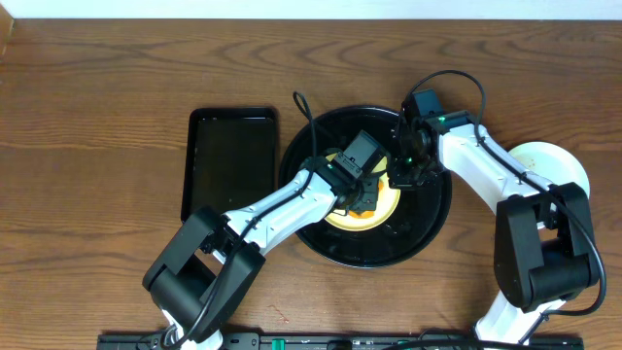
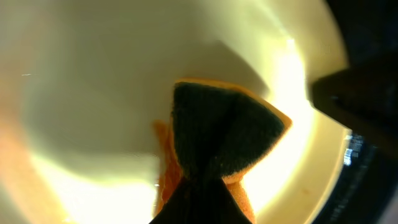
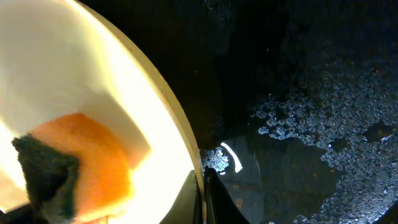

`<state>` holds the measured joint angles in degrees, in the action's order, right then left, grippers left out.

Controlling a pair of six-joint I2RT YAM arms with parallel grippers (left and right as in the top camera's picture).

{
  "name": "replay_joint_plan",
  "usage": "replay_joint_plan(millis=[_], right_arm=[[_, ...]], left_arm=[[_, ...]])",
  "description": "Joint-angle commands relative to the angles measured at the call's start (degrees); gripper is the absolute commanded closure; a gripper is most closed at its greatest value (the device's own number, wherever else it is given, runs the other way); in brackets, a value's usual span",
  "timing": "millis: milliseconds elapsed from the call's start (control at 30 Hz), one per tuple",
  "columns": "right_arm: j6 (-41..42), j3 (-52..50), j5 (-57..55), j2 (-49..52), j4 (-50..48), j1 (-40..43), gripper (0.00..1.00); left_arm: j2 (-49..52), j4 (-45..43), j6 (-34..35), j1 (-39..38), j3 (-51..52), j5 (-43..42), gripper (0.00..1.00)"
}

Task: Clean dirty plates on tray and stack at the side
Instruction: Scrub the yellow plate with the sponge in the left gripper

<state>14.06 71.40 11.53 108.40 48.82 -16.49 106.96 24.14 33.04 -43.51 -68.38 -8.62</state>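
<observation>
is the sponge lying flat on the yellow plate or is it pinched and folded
Pinched and folded. In the left wrist view the sponge flares like a bow tie from the left gripper, pressed against the yellow plate.

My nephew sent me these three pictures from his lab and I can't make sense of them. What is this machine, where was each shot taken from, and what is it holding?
These are two robot arms at a wooden table. One picture looks down from above; the other two come from small cameras on each wrist. A round black tray holds a pale yellow plate. The left claw is shut on an orange sponge with a dark scrubbing face, pressing it onto the plate. The right claw is shut on the plate's rim, apparently steadying it. The right wrist view shows wet droplets on the tray. A rectangular black tray and a white plate sit aside.
</observation>
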Motion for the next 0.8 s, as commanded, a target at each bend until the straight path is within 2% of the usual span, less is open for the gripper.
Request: replay_joint_plan(millis=[0,200,400,467,600,767], right_arm=[[0.7,-0.4,-0.1,0.6,0.3,-0.5,0.99],[0.7,-0.4,-0.1,0.6,0.5,-0.5,0.99],[0.7,-0.4,-0.1,0.6,0.5,-0.5,0.99],[0.7,-0.4,-0.1,0.6,0.5,-0.5,0.99],[0.7,-0.4,-0.1,0.6,0.5,-0.5,0.99],[0.7,-0.4,-0.1,0.6,0.6,-0.5,0.99]], left_arm=[[0.8,2.0,0.2,0.2,-0.2,6.1,0.93],[0.7,5.4,-0.9,0.4,-0.2,12.8,0.92],[-1.4,5.4,-3.8,1.9,-0.2,12.8,0.92],[-3.4,5.0,-4.2,2.0,-0.2,11.6,0.92],[-6.4,2.6,-5.9,2.0,-0.2,3.5,0.93],[-5.5,2.2,3.0,1.9,-0.1,1.5,0.93]])
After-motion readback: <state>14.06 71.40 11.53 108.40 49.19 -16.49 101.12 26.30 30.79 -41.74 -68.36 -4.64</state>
